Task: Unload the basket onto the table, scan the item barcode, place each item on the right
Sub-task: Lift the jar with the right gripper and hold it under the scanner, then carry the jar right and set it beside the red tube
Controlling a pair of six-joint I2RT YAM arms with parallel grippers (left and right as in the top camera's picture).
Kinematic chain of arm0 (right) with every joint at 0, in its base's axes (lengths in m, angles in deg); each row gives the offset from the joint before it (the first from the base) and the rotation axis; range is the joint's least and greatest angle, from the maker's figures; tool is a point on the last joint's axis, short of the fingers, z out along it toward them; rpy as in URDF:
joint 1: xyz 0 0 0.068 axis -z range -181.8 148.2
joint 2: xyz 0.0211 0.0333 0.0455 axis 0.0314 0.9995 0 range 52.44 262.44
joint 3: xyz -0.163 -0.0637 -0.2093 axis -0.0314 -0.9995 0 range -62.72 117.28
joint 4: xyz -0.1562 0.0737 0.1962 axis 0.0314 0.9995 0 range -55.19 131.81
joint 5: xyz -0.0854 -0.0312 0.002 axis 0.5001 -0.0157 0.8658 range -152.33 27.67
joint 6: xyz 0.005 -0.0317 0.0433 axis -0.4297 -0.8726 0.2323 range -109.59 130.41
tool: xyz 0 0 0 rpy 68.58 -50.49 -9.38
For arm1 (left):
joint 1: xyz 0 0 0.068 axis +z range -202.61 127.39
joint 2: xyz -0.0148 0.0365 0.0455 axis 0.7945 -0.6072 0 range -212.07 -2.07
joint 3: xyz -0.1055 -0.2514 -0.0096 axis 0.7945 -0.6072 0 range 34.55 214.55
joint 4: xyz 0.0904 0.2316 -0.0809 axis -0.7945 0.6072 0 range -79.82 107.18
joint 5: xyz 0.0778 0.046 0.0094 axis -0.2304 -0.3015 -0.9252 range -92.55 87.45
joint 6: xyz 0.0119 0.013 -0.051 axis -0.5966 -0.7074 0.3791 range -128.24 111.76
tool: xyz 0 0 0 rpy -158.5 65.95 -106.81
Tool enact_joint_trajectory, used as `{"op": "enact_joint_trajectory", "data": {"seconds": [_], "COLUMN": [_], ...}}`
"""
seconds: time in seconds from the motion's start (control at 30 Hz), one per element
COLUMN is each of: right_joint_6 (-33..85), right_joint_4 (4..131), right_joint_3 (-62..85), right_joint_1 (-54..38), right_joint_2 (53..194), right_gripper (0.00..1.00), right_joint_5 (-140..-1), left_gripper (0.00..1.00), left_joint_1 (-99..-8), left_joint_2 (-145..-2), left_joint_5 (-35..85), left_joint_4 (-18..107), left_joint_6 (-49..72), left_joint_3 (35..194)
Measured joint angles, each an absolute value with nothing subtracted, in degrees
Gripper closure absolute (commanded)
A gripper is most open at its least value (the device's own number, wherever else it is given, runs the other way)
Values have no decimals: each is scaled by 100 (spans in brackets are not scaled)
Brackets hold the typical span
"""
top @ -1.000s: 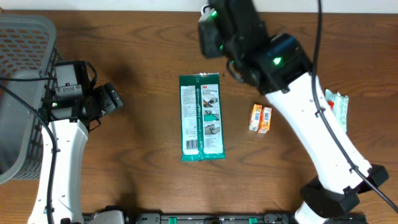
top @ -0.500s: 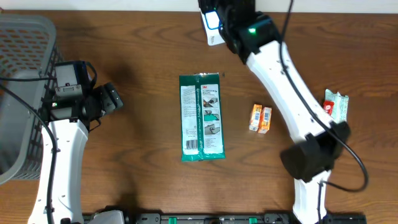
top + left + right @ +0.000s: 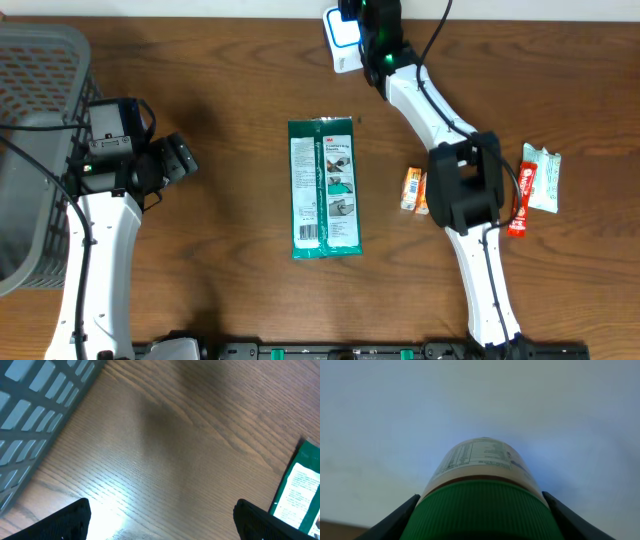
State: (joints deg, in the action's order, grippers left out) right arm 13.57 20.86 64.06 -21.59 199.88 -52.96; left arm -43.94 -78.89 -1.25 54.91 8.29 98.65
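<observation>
The item is a bottle (image 3: 479, 457) with a ribbed green cap and a pale printed label. My right gripper (image 3: 480, 512) is shut on it at the cap, one dark finger (image 3: 395, 520) on each side. The bottle points at a blank pale surface. In the overhead view this gripper (image 3: 364, 25) is stretched to the table's far edge, and the bottle (image 3: 340, 35) is out of view. I cannot make out a barcode on the label. My left gripper (image 3: 160, 522) hangs open over bare wood with nothing between its fingers. It sits at the left (image 3: 178, 158) in the overhead view.
A grey slatted basket (image 3: 35, 150) stands at the far left, its wall (image 3: 35, 415) close to the left gripper. A green flat packet (image 3: 325, 188) lies mid-table. Two small orange boxes (image 3: 419, 190), a white-green packet (image 3: 543, 178) and a red stick (image 3: 518, 200) lie on the right.
The right arm has come down lower at the far edge, carrying the bottle with it. The left arm has not moved.
</observation>
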Motion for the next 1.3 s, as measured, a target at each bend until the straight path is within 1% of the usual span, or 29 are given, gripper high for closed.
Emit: {"op": "enact_joint_trajectory", "data": {"seconds": [0.17, 0.43, 0.6, 0.73, 0.77, 0.87, 1.03, 1.1, 1.2, 1.3], "right_joint_6": [1357, 1409, 1639, 1719, 1730, 1689, 1577, 1560, 1538, 1538], "right_joint_4": [1918, 1898, 2661, 4147, 4796, 6175, 8092, 8890, 10221, 11253], "right_joint_3": [6388, 6388, 6390, 6358, 6316, 6288, 6447, 6572, 6681, 6596], "right_joint_1": [-2078, -2078, -2076, -2065, -2059, -2022, -1877, -1742, -1388, -1036], "right_joint_2": [20285, 20287, 20197, 19703, 19373, 18425, 16644, 16156, 15848, 16082], "right_gripper": [99, 99, 99, 99, 99, 99, 99, 99, 99, 99], "right_joint_5": [-5959, -6265, -6282, -6356, -6422, -6507, -6179, -6035, -5873, -5773], "left_gripper": [8, 8, 8, 8, 8, 8, 8, 8, 8, 8], "left_joint_1": [-4394, -4394, -4394, -4394, -4394, -4394, -4394, -4394, -4394, -4394], "left_joint_2": [-7889, -7889, -7889, -7889, -7889, -7889, -7889, -7889, -7889, -7889], "left_joint_5": [-125, -125, -123, -125, -123, -123, -123, -123, -123, -125], "left_joint_4": [5493, 5491, 5493, 5497, 5488, 5488, 5493, 5493, 5491, 5491], "left_joint_6": [829, 829, 829, 829, 829, 829, 829, 829, 829, 829], "left_joint_3": [9865, 9865, 9863, 9865, 9865, 9863, 9865, 9863, 9865, 9863]}}
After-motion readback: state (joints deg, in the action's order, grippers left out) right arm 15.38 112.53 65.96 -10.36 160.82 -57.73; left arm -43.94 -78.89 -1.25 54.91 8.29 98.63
